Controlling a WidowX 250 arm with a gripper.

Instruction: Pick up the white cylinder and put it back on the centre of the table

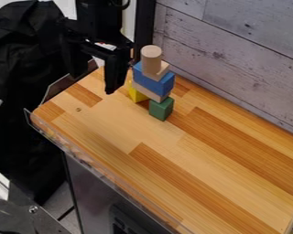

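Wooden tabletop (173,160) beside grey plank wall (235,50); black fabric (24,45) opposite.

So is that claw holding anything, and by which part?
Nothing is held. The claw hangs beside the block tower; the pale cylinder stands on top, outside its grip.

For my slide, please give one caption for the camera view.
Black gripper near a pale cylinder standing above a blue block, a green block and a yellow block.
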